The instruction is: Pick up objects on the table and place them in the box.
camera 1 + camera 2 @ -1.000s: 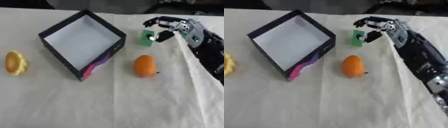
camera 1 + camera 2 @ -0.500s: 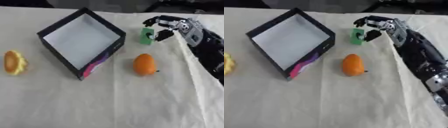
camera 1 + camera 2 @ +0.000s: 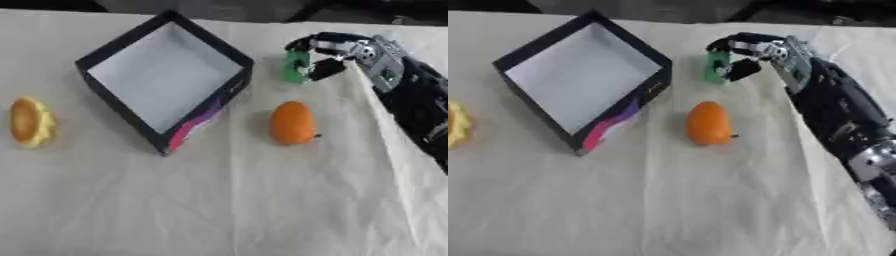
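A small green object (image 3: 294,67) stands at the back of the table, right of the box. My right hand (image 3: 338,50) reaches in from the right, its fingers curled over the top of the green object and its thumb against the object's right side. An orange fruit (image 3: 291,122) lies on the cloth below the green object. A yellow-orange object (image 3: 30,121) lies at the far left. The black box (image 3: 164,145) with a white floor sits turned like a diamond, with nothing inside. My left hand is out of sight.
A cream cloth (image 3: 227,200) covers the table, with open room across the front. My right forearm (image 3: 842,120) runs down the right side. Dark shapes lie beyond the far edge.
The whole picture has shifted slightly, so the head moved. My right hand stays at the green object, its fingers closed a little more around it.
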{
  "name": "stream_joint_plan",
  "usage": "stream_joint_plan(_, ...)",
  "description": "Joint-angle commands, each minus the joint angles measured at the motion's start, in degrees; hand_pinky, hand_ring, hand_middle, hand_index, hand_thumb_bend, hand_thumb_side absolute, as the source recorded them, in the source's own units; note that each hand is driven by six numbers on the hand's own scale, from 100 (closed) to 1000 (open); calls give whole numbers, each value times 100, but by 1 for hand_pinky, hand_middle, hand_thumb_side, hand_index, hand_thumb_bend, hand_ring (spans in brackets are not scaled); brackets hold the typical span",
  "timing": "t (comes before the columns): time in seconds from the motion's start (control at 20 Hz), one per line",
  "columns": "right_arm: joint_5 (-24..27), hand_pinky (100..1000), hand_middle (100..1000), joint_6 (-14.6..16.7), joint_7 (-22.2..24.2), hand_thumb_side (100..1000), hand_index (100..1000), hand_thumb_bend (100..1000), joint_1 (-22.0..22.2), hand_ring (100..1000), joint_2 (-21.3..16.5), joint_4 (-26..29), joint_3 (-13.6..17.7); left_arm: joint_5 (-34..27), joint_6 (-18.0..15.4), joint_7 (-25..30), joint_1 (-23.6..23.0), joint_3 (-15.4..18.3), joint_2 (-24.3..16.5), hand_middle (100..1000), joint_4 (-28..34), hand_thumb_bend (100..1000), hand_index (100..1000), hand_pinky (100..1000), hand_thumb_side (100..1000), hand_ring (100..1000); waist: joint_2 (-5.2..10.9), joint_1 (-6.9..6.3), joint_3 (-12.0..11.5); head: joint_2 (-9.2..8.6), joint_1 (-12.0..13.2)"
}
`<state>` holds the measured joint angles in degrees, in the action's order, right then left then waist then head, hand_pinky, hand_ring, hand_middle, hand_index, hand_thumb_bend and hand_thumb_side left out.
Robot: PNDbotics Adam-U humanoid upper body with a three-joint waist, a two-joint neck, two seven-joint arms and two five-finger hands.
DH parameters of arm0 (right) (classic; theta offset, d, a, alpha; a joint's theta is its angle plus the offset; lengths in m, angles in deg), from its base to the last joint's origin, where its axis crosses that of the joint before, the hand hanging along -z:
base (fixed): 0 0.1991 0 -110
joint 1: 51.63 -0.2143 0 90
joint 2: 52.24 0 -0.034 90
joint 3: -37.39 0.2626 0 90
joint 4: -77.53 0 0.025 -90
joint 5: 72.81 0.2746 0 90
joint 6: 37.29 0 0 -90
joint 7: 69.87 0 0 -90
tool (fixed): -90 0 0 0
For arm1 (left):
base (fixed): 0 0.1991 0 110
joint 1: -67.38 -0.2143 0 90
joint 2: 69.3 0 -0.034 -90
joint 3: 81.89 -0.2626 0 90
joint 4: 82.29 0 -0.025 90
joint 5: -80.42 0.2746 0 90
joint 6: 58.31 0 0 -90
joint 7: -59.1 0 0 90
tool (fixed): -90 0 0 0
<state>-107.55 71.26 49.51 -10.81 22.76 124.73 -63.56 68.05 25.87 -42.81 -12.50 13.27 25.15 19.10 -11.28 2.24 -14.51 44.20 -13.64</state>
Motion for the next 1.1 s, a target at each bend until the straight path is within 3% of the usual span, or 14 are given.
stream_joint_plan(0.05,-75,969,780,-55,89,442,955,100,-39,845,-101,-67,6,-12,-11,28,65,-11,-57,768,96,100,858,830,767,756,-29,8,-10,-8,14)
stream_joint_plan(0.3,-27,952,773,-135,80,414,961,100,-55,842,-109,-31,24,-8,-6,35,61,-14,-57,769,89,100,857,829,768,758,-31,14,-10,-8,19)
stream_joint_plan(0.6,222,968,782,-248,-305,401,962,100,-154,853,-254,293,58,4,9,66,49,-23,-69,769,80,100,857,828,769,758,-3,24,13,-8,25)
stream_joint_plan(0.8,401,986,793,-229,-386,552,964,100,-196,864,-380,501,69,17,13,78,46,-22,-80,770,76,100,857,827,768,759,22,34,22,-8,31)
stream_joint_plan(0.9,452,991,795,-220,-399,778,965,100,-205,866,-423,551,75,22,16,84,42,-22,-85,770,73,100,857,826,769,759,30,39,27,-8,31)
stream_joint_plan(1.1,557,1000,802,-139,-385,804,963,100,-192,873,-470,613,73,33,21,96,38,-20,-89,769,68,100,858,825,768,760,37,44,33,-8,31)
